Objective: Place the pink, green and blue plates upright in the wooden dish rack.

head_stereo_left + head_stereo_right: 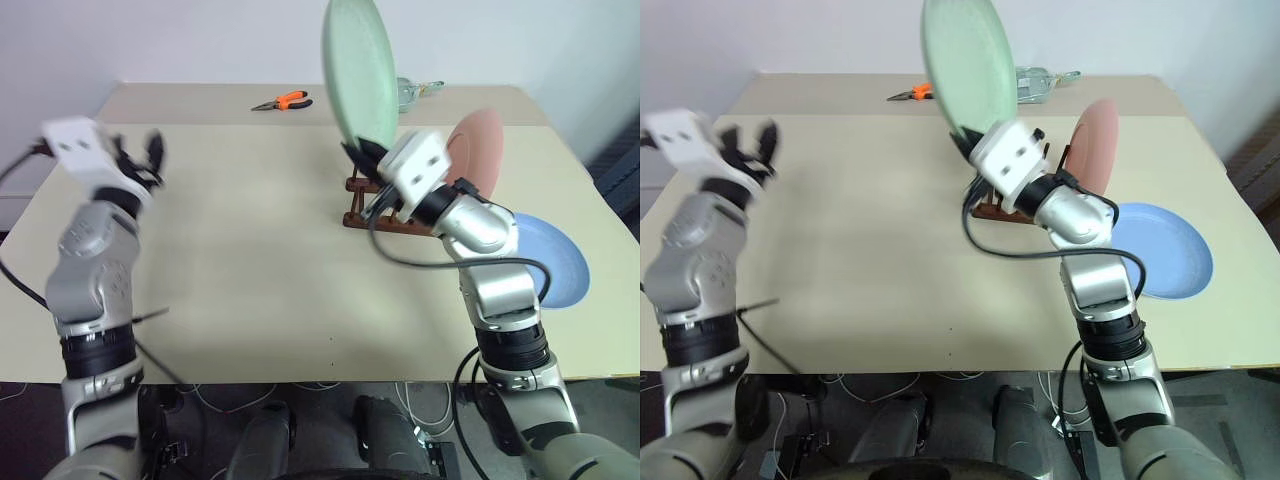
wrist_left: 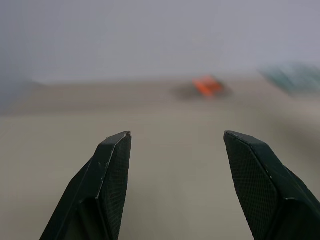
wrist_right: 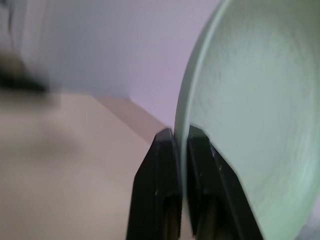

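We've got the green plate (image 1: 358, 70) pinched by its rim in our right gripper (image 3: 181, 137), held on edge above the wooden dish rack (image 1: 372, 212), where the pink plate (image 1: 478, 150) already stands upright just behind those fingers. The blue plate (image 1: 555, 262) lies flat on the table (image 1: 250, 250) beside our right arm, so by our count one's racked, one's on its way and one's left. Our left gripper (image 2: 177, 142) hangs apart with fingers wide, holding nothing.

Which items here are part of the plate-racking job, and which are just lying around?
Job: green plate, held upright at its rim by the right tool; pink plate, standing in the rack; blue plate, flat on the table.

Lying about: orange pliers; clear item at the far edge.
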